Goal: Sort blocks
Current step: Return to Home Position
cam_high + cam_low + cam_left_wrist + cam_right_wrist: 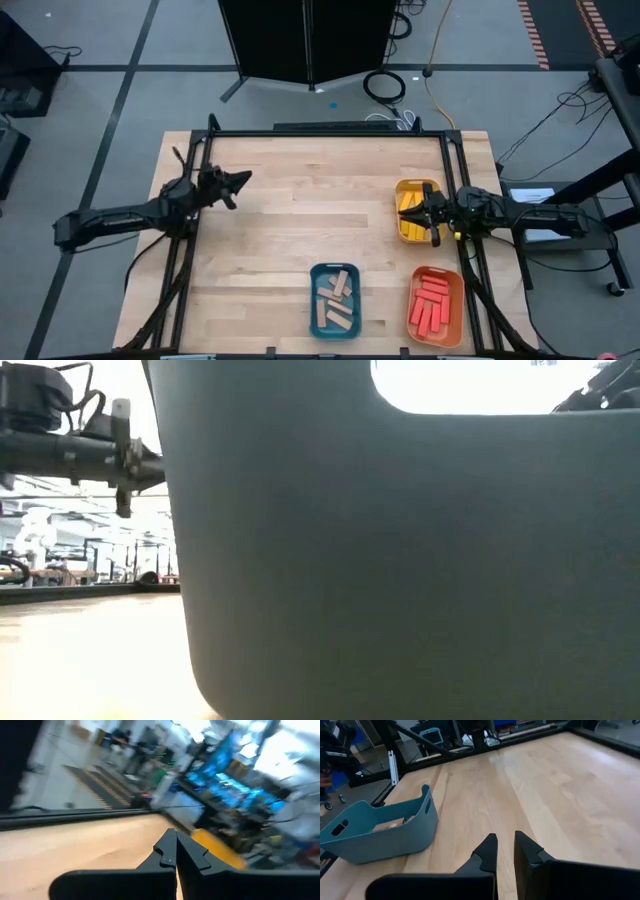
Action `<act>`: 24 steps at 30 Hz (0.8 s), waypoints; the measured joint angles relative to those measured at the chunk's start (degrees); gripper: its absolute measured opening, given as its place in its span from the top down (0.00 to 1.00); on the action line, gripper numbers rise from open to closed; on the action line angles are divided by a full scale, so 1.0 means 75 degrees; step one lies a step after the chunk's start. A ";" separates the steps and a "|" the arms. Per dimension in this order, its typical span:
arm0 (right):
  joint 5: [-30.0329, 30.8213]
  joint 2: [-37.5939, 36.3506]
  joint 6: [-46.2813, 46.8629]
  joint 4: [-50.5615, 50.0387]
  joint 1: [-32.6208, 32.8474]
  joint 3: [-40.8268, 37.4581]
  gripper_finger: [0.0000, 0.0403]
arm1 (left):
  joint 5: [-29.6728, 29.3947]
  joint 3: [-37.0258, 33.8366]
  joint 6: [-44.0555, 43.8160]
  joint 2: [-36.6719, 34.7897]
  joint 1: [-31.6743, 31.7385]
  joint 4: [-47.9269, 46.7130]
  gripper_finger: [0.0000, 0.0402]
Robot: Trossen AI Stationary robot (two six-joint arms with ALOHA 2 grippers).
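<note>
Risk: yellow tray [402, 186] is sitting just beneath empty, slightly parted right hand [427, 211]; a low retreat could be clipping its rim. Left hand [243, 181] is moving, clenched.

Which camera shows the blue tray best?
The high view: the whole blue tray and its tan blocks, from above. The right wrist view shows its side; the low view perhaps its wall; the left wrist view, nothing.

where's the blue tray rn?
High view: the blue tray sits near the bottom edge of the table, right of centre, just left of the orange tray, with tan blocks in it.
</note>
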 joint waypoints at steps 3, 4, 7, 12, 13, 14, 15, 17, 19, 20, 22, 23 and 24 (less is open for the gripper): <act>0.0007 -0.0014 0.0009 0.0621 -0.0005 -0.0138 1.00 | -0.0749 0.0000 0.0384 -0.0695 -0.0335 -0.1448 1.00; 0.0007 -0.0043 0.0009 0.0838 -0.0005 -0.0213 1.00 | -0.0769 0.0000 0.0537 -0.0835 -0.0381 -0.1861 1.00; 0.0036 -0.0037 0.0027 0.1570 -0.0005 -0.0433 1.00 | -0.0591 0.0000 0.1190 -0.1004 -0.0398 -0.2790 1.00; 0.0638 -0.0020 0.0038 0.1663 -0.0006 -0.0505 1.00 | -0.0192 0.0000 0.3220 -0.0922 -0.0398 -0.2828 1.00; 0.0650 -0.0022 0.0038 0.1661 -0.0005 -0.0502 1.00 | -0.0192 0.0000 0.3334 -0.0926 -0.0398 -0.2827 1.00; 0.0629 -0.0022 0.0038 0.1663 -0.0005 -0.0505 1.00 | -0.0192 0.0000 0.3324 -0.0925 -0.0398 -0.2833 1.00; 0.0622 -0.0020 0.0038 0.1661 -0.0005 -0.0505 1.00 | -0.0189 0.0000 0.3215 -0.0922 -0.0398 -0.2839 1.00; 0.0622 -0.0022 0.0037 0.1661 -0.0005 -0.0504 1.00 | -0.0179 -0.0003 0.2779 -0.0924 -0.0398 -0.2842 1.00; 0.0618 -0.0017 0.0038 0.1661 -0.0005 -0.0502 1.00 | -0.0172 -0.0003 0.2544 -0.0922 -0.0398 -0.2845 1.00; 0.0616 -0.0017 0.0036 0.1661 -0.0005 -0.0503 1.00 | -0.0169 -0.0003 0.2534 -0.0922 -0.0398 -0.2848 1.00; 0.0613 -0.0017 0.0038 0.1658 -0.0005 -0.0504 1.00 | -0.0170 -0.0003 0.2539 -0.0922 -0.0398 -0.2851 1.00; 0.0611 -0.0017 0.0036 0.1658 -0.0005 -0.0503 1.00 | -0.0169 -0.0003 0.2538 -0.0922 -0.0398 -0.2851 1.00; 0.0610 -0.0017 0.0038 0.1658 -0.0005 -0.0503 1.00 | -0.0169 -0.0003 0.2537 -0.0922 -0.0398 -0.2852 1.00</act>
